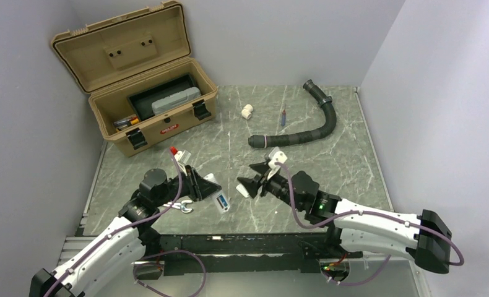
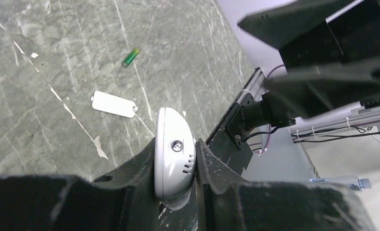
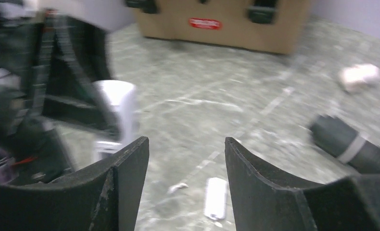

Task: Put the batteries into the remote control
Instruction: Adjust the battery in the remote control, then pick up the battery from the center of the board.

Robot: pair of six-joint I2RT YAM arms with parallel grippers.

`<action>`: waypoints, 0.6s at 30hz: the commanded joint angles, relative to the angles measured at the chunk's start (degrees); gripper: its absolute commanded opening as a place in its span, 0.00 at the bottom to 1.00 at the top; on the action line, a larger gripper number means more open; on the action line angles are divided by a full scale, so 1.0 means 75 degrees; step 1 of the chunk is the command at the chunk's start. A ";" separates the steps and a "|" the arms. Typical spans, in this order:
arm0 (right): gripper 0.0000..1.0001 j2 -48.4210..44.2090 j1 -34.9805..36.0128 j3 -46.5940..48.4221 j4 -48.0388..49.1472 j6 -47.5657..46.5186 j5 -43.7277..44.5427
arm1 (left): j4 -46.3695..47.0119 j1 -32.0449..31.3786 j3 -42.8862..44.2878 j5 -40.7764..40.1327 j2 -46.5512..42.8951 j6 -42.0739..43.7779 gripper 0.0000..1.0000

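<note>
L tool (image 2: 176, 161) clamped on remote control (image 2: 171, 139): hold steady. R tool (image 3: 187, 159), apart & empty, shd straddle green battery (image 2: 130, 57) squarely.

In front of the open tan toolbox (image 1: 144, 93), the left gripper (image 1: 212, 190) grips the white remote control (image 1: 221, 202). Further right of the toolbox, the right gripper (image 1: 248, 175) has its jaws spread apart.

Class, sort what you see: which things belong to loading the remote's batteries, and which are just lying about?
For the job:
remote control, held in the left pincer
green battery
white cover piece, probably

Lying about:
toolbox
black hose
white pipe fitting
red-and-blue stick
</note>
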 commanded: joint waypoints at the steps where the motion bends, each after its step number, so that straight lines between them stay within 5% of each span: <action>1: 0.59 -0.0191 -0.0905 -0.0073 -0.1448 -0.0393 0.0918 | 0.0373 -0.0012 -0.0048 0.0004 0.0117 -0.0166 0.00; 12: 0.58 0.1555 -0.3083 0.1753 -0.4532 -0.4657 -0.2829 | 0.0359 -0.0005 -0.0090 -0.0031 0.0080 -0.0169 0.00; 18: 0.59 0.2971 -0.3335 0.2870 -0.6420 -0.6871 -0.4271 | 0.0385 0.0013 -0.0090 0.0048 0.0083 -0.0139 0.00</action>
